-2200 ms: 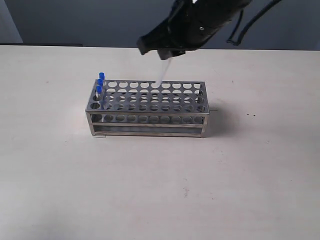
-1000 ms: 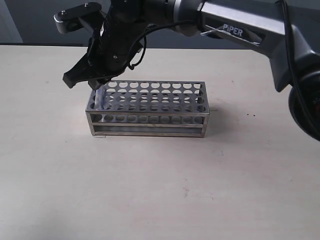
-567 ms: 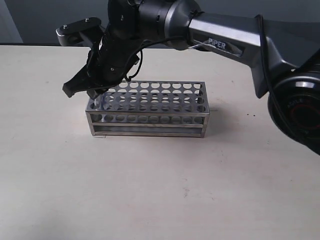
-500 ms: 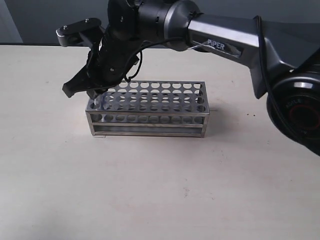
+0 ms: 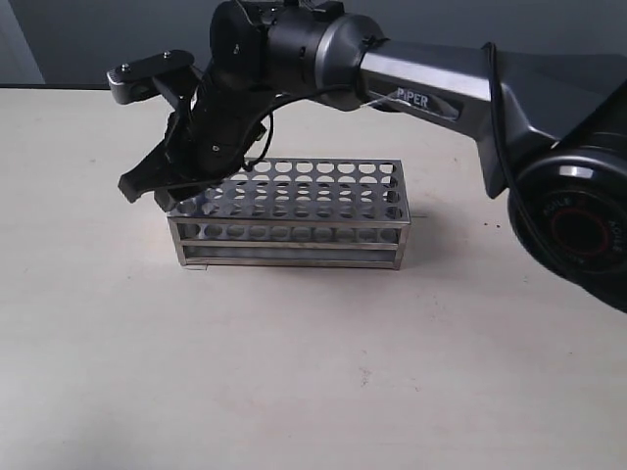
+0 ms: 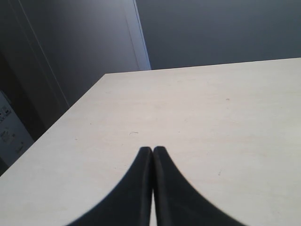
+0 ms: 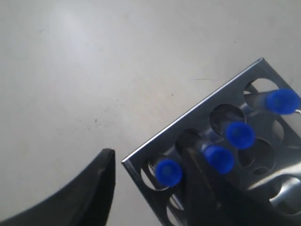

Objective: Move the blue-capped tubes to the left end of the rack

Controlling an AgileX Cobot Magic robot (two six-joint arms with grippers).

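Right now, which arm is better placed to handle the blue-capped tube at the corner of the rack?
The right arm. The right gripper straddles the corner tube in the rack, with its jaws apart. The left gripper is shut, and its view shows the table but no rack.

**Left gripper closed over a pale table**

The gripper [image 6: 152, 149] appears as 2 dark fingers [image 6: 134, 193] pressed together along their inner edges, with the tips meeting. Past them spreads a pale table [image 6: 211, 108], with its far edge and 1 corner in view. Behind it stands a dark wall [image 6: 211, 28] with a lighter vertical strip [image 6: 140, 37].
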